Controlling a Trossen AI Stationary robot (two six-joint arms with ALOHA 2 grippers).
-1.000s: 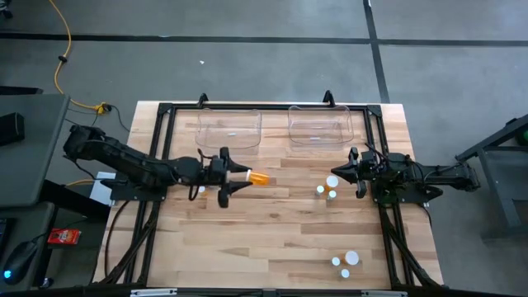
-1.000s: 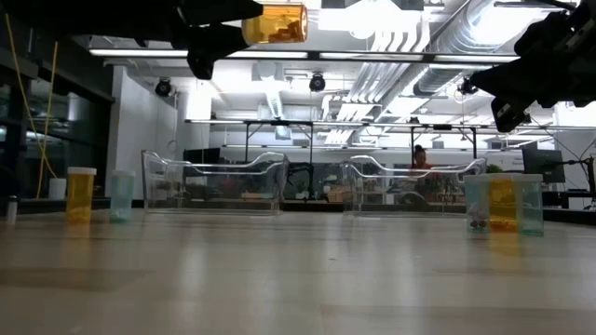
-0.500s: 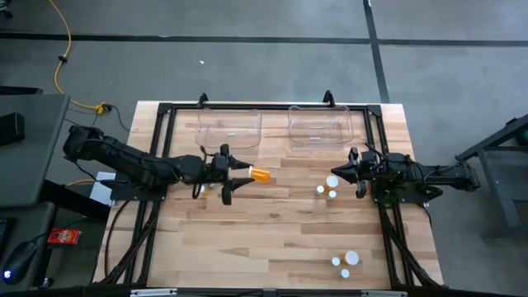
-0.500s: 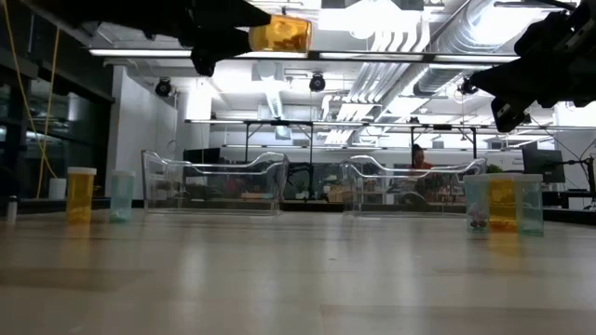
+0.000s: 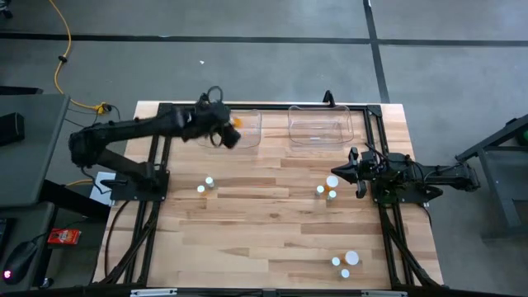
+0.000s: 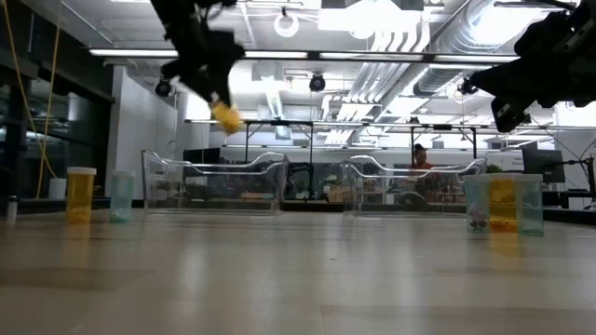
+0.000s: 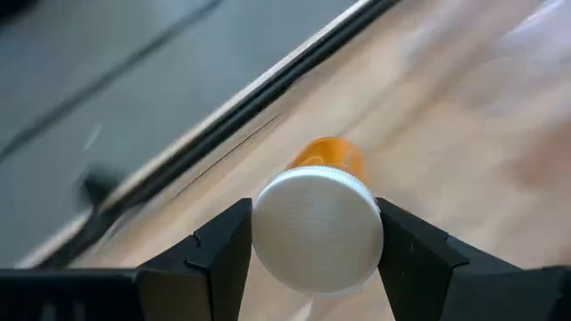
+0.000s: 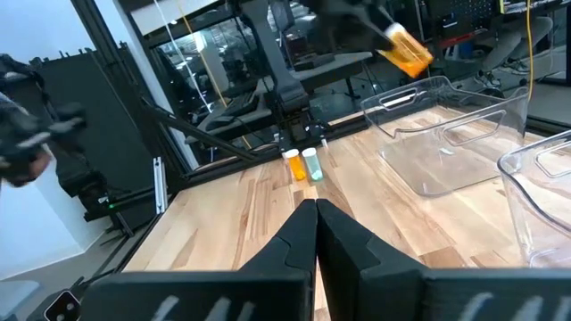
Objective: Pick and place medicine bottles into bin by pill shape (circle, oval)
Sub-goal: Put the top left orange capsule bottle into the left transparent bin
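Note:
My left gripper is shut on an orange medicine bottle with a white cap, high over the left clear bin. In the low view the bottle slants down below the gripper. My right gripper is shut and empty at the table's right, beside three bottles. Two bottles stand upright at the left middle, and three stand near the front right. My left gripper pinches the bottle at its white cap end, one finger on each side of the cap. The orange body sticks out past the fingertips. The bottle is lifted clear, tilted with its free end down, above the left bin.
A second clear bin stands to the right of the first along the far edge. A black frame runs along the table's edges. The middle of the wooden table is bare. A person shows in the room far behind the table.
My left gripper has swung from the table's left middle toward the far edge and now hangs over the left bin, still shut on the orange bottle. The bottle, level before, now slants with its free end down.

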